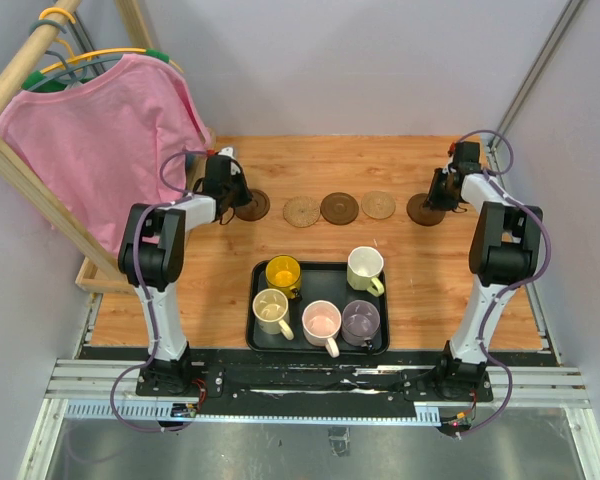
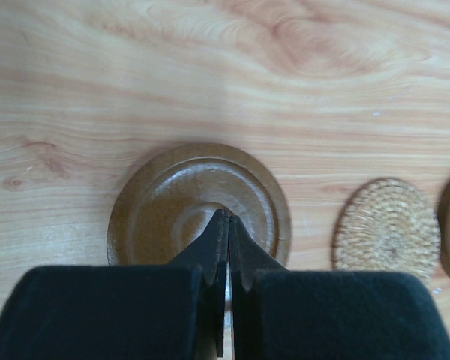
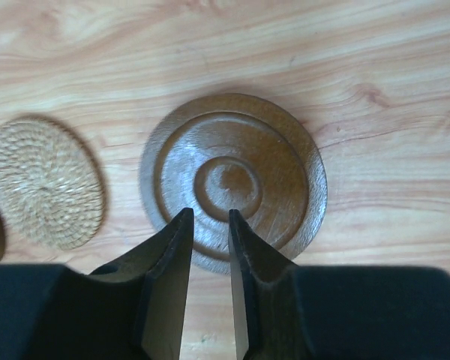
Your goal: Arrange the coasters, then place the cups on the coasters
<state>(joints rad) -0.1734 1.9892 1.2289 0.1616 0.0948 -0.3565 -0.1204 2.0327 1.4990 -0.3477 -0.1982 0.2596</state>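
The coasters [image 1: 339,208] lay spaced along the far counter [image 1: 430,280], probably so the cups [image 1: 321,322], sitting in the near tray [image 1: 320,275], fit. The left tool [image 2: 227,225] was pinched closed over the leftmost one, the right tool [image 3: 208,221] slightly parted, empty.

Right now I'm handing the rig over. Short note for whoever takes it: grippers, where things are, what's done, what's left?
Left gripper: shut, holding nothing, tips over the leftmost dark coaster.
Right gripper: slightly open, empty, above the rightmost dark coaster.
Coasters: all five are in a row on the table. Between the end ones sit a woven tan coaster, the middle dark coaster and a second tan coaster.
Cups: the yellow mug, cream mug, pale mug, pink mug and purple-grey mug are all in the black tray.
Done: the coaster row looks laid out.
Left: every cup onto a coaster.
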